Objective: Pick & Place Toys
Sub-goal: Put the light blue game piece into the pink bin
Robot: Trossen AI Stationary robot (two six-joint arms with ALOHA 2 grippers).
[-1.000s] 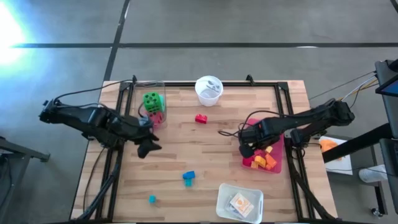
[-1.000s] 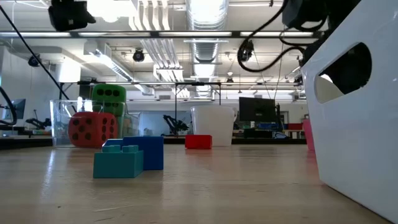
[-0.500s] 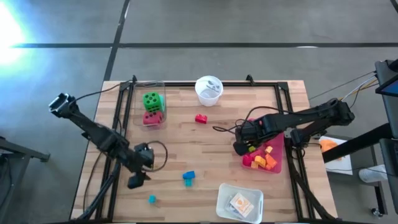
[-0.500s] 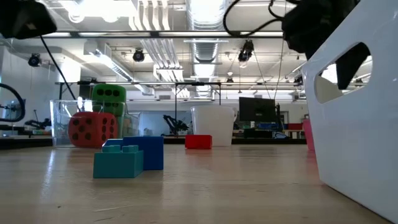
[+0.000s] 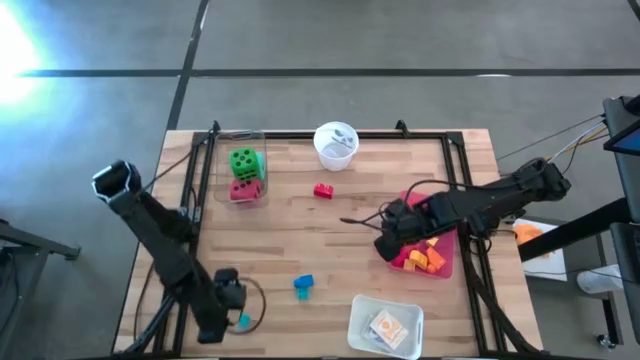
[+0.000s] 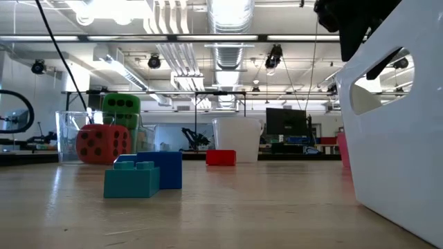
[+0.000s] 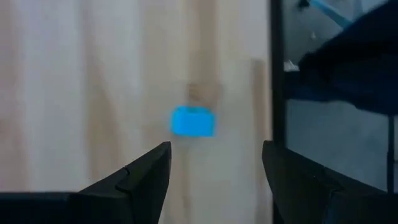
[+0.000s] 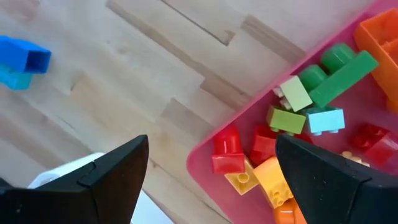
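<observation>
Bricks: a pile of red, orange, yellow and green ones point(image 5: 428, 256) sat jumbled in the pink tray point(image 5: 447, 268) at the right side of the table point(image 5: 340, 240), pointing every which way.
Green bricks in tray: two or three knobby ones point(image 8: 336, 68) in the right wrist view, the longest lying diagonally toward the tray's corner.
Red brick: a small one point(image 5: 323, 190) alone near the table's middle, just below the white cup point(image 5: 336, 146), long side running left-right in the high view.
Blue pair: a blue brick with a teal one tucked against it point(image 5: 303, 286), at the lower middle of the table; from the low view the teal one point(image 6: 131, 182) sat in front.
Loose teal brick: tiny and rectangular point(image 5: 244, 320), near the table's lower left edge, long axis across the left wrist picture point(image 7: 193, 121).
Dice: green one point(image 5: 244, 161) and red one point(image 5: 245, 187) in the clear box point(image 5: 240, 168) at the upper left, black dots showing.
Left gripper: point(image 5: 228, 300) hung right by that loose teal brick, fingers point(image 7: 146, 174) apart with nothing between them.
Right gripper: point(image 5: 390, 240) over the tray's left edge, fingers point(image 8: 118, 171) spread wide, holding nothing.
White tray: point(image 5: 385, 325) at the bottom edge, off to the right of the blue pair.
</observation>
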